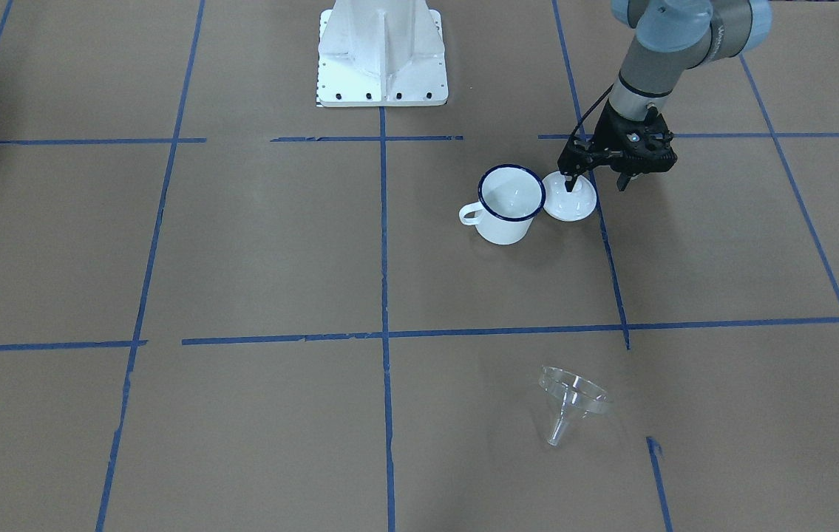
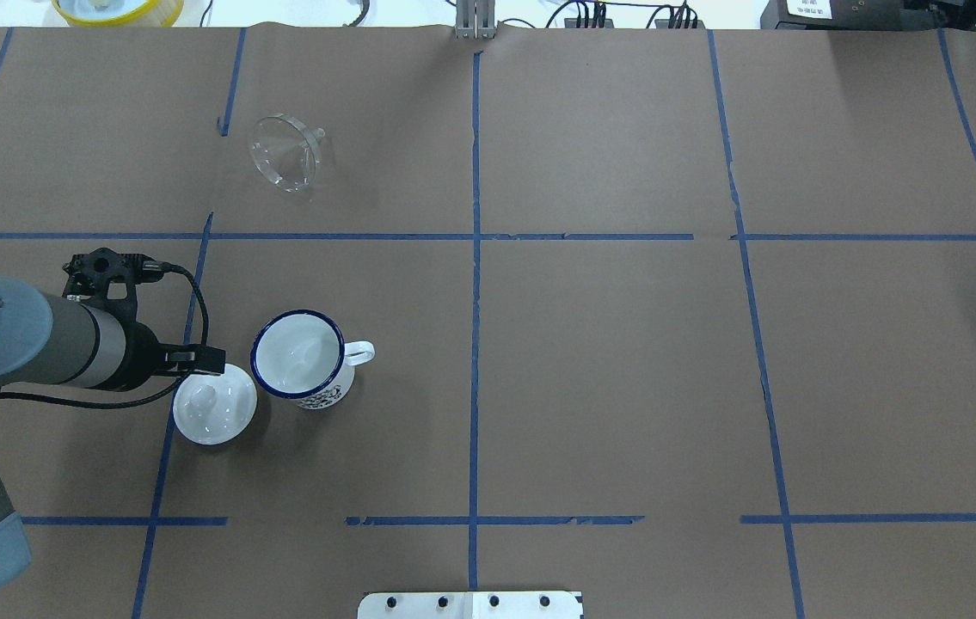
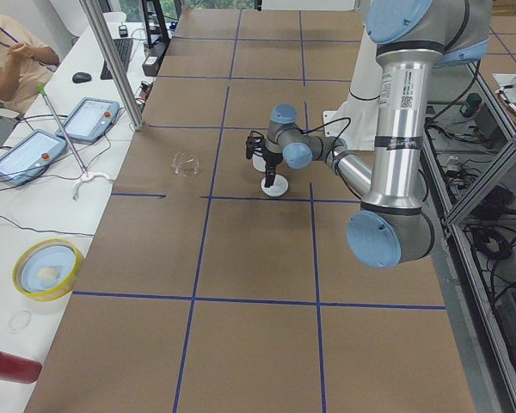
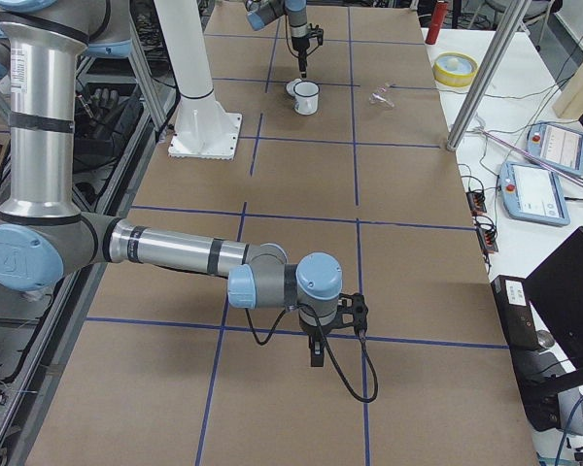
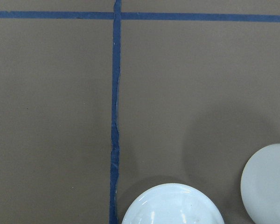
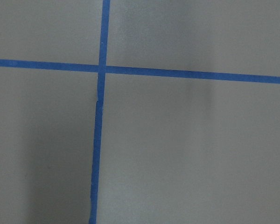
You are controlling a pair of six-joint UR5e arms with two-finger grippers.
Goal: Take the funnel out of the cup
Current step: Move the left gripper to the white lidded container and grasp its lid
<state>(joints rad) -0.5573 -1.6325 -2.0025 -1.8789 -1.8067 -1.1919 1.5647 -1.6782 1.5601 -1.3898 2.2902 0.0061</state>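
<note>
Lying seemingly on its side, funnel rests well apart from cup.

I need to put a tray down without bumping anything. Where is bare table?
Bare: the table past the handle of the cup, and the patch between cup and funnel. Crowded: the lid sits right beside the cup, with the left gripper over it.

A robotics lab, built around one large work table.

Brown paper covers the worktop, which is marked into squares by blue tape lines. A white metal pedestal stands at its robot-side edge, and a silver-and-blue jointed industrial arm reaches over it. Beyond the opposite edge, a white bench holds grey tablet-like control pendants with red buttons, with a seated person at its far corner.
</note>
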